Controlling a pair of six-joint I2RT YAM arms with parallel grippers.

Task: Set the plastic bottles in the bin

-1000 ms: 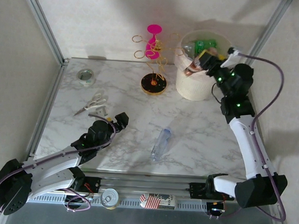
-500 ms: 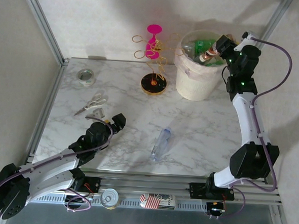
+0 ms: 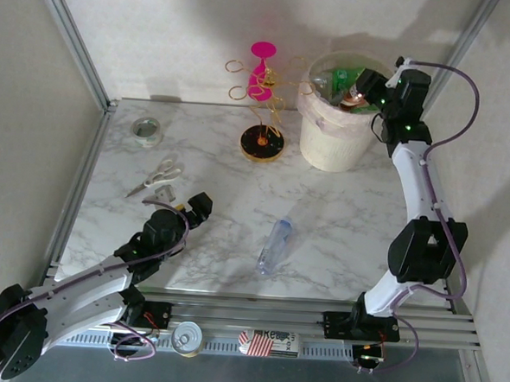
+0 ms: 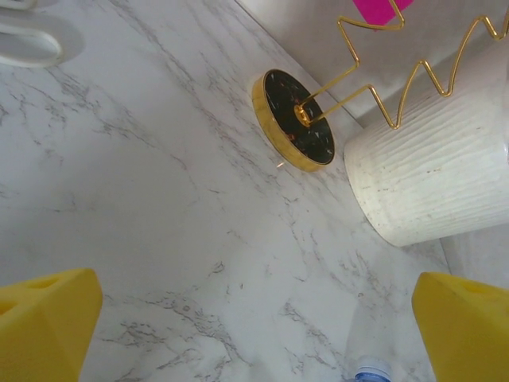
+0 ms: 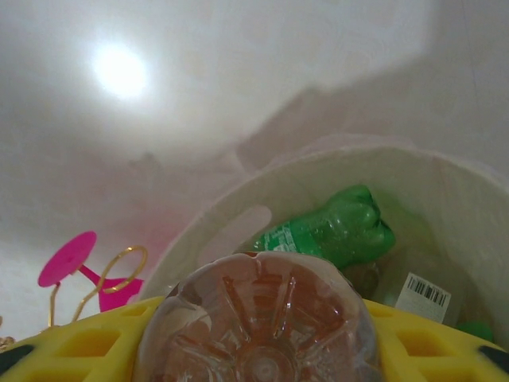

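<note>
My right gripper [image 3: 363, 88] is over the right rim of the cream-white bin [image 3: 331, 148], shut on an orange-brown plastic bottle [image 5: 258, 318] whose ribbed base faces the wrist camera. Below it in the bin [image 5: 445, 207] lies a green bottle [image 5: 330, 231]. A clear bottle with a blue cap [image 3: 274, 245] lies on the marble table, in front of the bin. Its cap [image 4: 372, 372] shows at the bottom of the left wrist view. My left gripper [image 3: 198, 207] is open over the table's left half, well left of that bottle, yellow pads [image 4: 48, 326] wide apart.
A gold wire stand with a black round base [image 3: 262, 144] and pink top stands left of the bin. Scissors [image 3: 156, 178] and a tape roll [image 3: 146, 130] lie at the left. A tin can [image 3: 186, 337] sits on the front rail.
The right arm has come down lower over the bin's right rim, carrying the orange-brown bottle. The left arm has barely moved.
</note>
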